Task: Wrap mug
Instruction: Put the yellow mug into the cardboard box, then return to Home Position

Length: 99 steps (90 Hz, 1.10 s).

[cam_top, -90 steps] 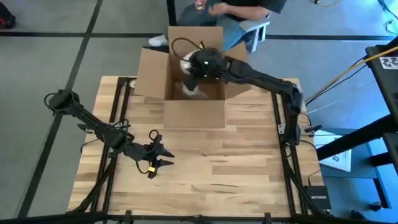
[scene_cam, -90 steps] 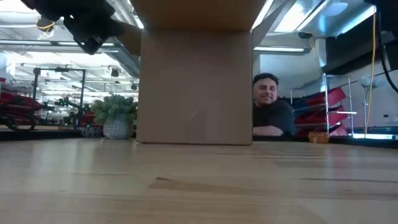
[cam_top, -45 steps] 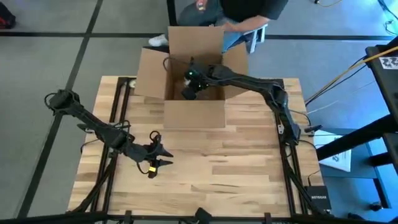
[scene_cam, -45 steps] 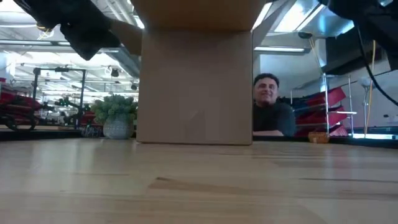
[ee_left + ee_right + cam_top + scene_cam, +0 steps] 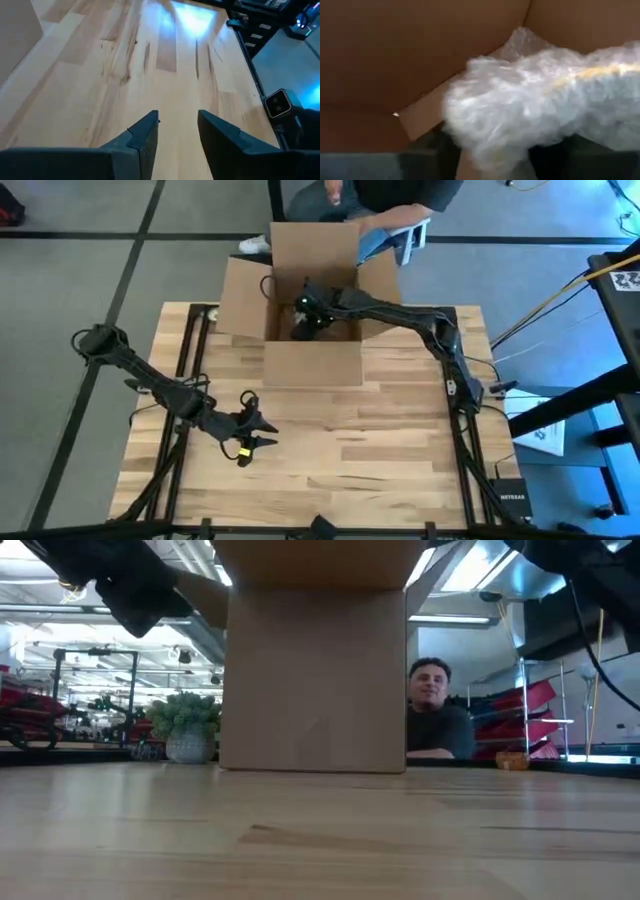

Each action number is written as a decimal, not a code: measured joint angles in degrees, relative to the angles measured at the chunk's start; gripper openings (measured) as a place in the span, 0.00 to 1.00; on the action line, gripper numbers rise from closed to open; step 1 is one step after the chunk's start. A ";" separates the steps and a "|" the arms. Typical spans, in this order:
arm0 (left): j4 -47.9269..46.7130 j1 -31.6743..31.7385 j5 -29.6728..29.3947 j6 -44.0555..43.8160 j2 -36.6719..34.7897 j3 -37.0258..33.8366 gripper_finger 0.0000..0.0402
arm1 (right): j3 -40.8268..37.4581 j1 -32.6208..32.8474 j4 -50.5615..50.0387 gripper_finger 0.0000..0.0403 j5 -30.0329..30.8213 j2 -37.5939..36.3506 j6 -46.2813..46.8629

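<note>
Wooden planks make up the surface (image 5: 330, 430), with an open cardboard box (image 5: 312, 360) at its 12 o'clock edge and a seated person (image 5: 435, 710) beyond. The right gripper (image 5: 305, 323) reaches down inside the box, jaws seemingly clamped on the bubble-wrapped mug (image 5: 540, 110), though the wrap hides them. The left gripper (image 5: 262, 435) hovers near 8 o'clock, jaws apart.

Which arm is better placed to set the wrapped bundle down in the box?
The right. Its gripper is already down inside the cardboard box with the bubble-wrapped bundle between its fingers; the left gripper waits open over bare table.
</note>
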 joint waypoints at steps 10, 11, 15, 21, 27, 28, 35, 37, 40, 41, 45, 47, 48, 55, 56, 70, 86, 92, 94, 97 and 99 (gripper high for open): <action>-0.55 0.01 0.02 0.01 -0.49 0.00 0.31 | 0.00 0.29 0.39 0.56 -1.48 -3.29 -0.74; -0.64 0.01 0.02 0.02 -0.58 0.00 0.31 | 0.00 0.36 0.39 0.56 -1.50 -3.71 -0.83; -0.82 0.01 0.00 0.05 -1.08 0.00 0.31 | 0.00 0.52 0.40 0.58 -1.36 -5.20 -1.59; -1.35 0.01 0.02 0.54 -2.43 0.00 0.31 | 0.00 1.20 0.45 0.59 -1.51 -7.12 -2.61; -3.36 0.01 -0.03 0.60 -4.37 0.00 0.31 | 0.00 1.90 0.12 0.59 -1.92 -9.30 -3.99; -3.81 0.01 -0.06 0.60 -4.76 0.00 0.31 | 0.00 2.08 0.09 0.59 -1.96 -9.56 -4.14; -7.56 0.01 -0.49 0.58 -7.91 0.00 0.31 | 0.00 3.80 -0.59 0.58 -2.56 -12.42 -6.23; -8.79 0.01 -0.67 0.59 -8.97 0.00 0.31 | 0.00 4.51 -1.15 0.58 -2.66 -13.21 -7.29; -10.68 0.01 -1.19 0.60 -10.59 0.02 0.30 | 0.00 5.66 -1.68 0.57 -2.90 -14.40 -8.57; -11.48 0.01 -1.37 0.57 -11.17 0.02 0.30 | 0.01 6.02 -1.77 0.57 -3.01 -14.79 -8.88; -14.73 0.01 -2.05 0.45 -13.54 0.02 0.29 | 0.02 7.20 -2.53 0.56 -3.89 -16.24 -9.84; -16.13 0.01 -2.58 0.44 -14.79 0.02 0.28 | 0.02 7.89 -3.41 0.55 -4.64 -17.09 -10.44; -16.81 0.01 -2.83 0.43 -15.44 0.02 0.28 | 0.02 8.23 -3.89 0.55 -5.08 -17.54 -10.72; -21.88 0.01 -4.66 0.33 -20.01 0.02 0.23 | 0.02 10.64 -6.45 0.52 -7.46 -20.02 -11.58; -22.59 0.01 -4.71 0.26 -20.74 0.02 0.22 | 0.02 11.07 -6.85 0.52 -7.82 -20.46 -11.78; -30.00 0.01 -4.87 0.53 -29.28 0.02 0.09 | -4.47 16.96 -8.07 0.41 -10.60 -26.93 -12.76; -33.01 0.01 -4.64 2.89 -38.60 -2.33 0.01 | -24.16 22.77 3.89 0.18 -11.33 -39.27 -12.17; -31.95 0.03 -4.22 4.36 -42.06 -4.21 0.00 | -33.94 23.92 13.09 0.09 -12.48 -45.06 -12.13; -31.86 0.03 -4.24 4.70 -43.27 -4.88 0.00 | -37.22 24.16 16.50 0.06 -13.10 -47.07 -12.07; -31.79 0.07 -4.22 5.05 -44.90 -5.93 0.00 | -41.97 24.16 20.89 0.03 -13.92 -50.03 -12.04; -31.70 0.06 -4.21 5.11 -45.86 -6.61 0.00 | -45.41 24.11 23.74 0.02 -14.33 -51.85 -12.01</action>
